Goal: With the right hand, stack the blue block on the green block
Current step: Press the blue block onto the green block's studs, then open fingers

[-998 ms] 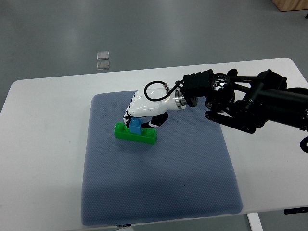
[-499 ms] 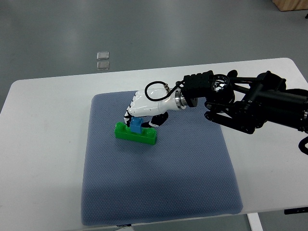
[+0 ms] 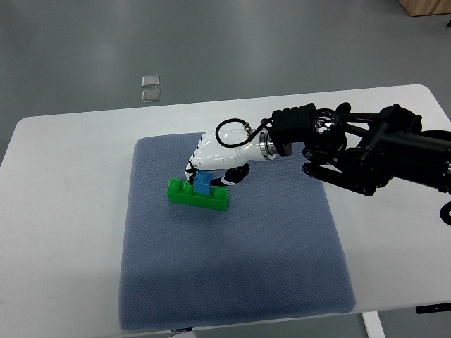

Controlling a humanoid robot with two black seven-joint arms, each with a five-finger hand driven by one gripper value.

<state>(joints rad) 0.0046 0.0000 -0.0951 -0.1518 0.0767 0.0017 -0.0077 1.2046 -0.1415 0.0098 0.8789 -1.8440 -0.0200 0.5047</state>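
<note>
A blue-grey textured mat (image 3: 232, 282) lies spread across the middle of a white table (image 3: 56, 232) with rounded corners, which fills the lower two thirds of the frame. Beyond the table's far edge, on the grey floor (image 3: 246, 42) at upper left, sit two small pale square tiles (image 3: 150, 88), one just behind the other. A sliver of wooden furniture (image 3: 426, 7) shows at the upper right corner.

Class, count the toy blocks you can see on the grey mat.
2. The green block lies on the mat's upper left part; the blue block sits on top of it, under the right hand. None seem hidden.
</note>
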